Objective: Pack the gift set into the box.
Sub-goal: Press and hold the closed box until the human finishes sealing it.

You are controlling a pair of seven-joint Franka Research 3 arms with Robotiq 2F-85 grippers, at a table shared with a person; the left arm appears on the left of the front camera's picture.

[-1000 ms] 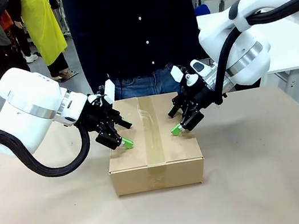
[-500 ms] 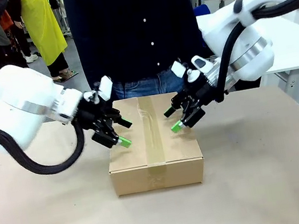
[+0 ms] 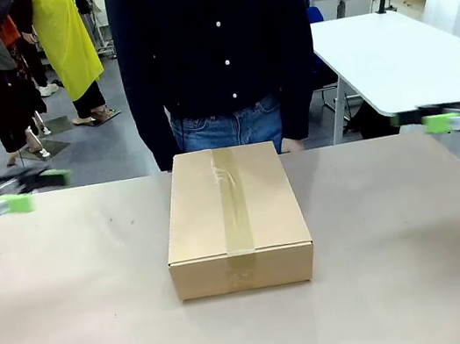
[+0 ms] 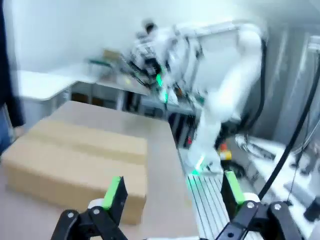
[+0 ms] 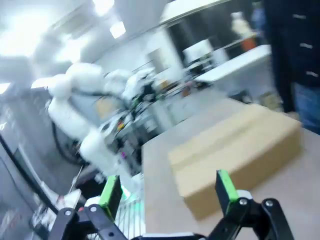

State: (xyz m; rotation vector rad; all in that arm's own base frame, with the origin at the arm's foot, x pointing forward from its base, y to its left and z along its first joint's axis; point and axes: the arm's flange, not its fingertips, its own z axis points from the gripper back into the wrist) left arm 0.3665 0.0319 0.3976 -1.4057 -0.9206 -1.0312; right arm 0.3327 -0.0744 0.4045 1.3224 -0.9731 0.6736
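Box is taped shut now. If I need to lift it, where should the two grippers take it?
Probably by the two long side walls of the box, one open gripper pressing in from each side. It lies flat, too wide for one gripper to span, and the taped top offers no edge.

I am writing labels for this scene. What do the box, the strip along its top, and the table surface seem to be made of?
The box: brown cardboard, matte, probably corrugated; its flat panels and folded edges suggest this. The strip: apparently clear or tan packing tape, slightly glossy and wrinkled, running over the top seam and down the front. The table: a matte beige-brown surface; the material cannot be told.
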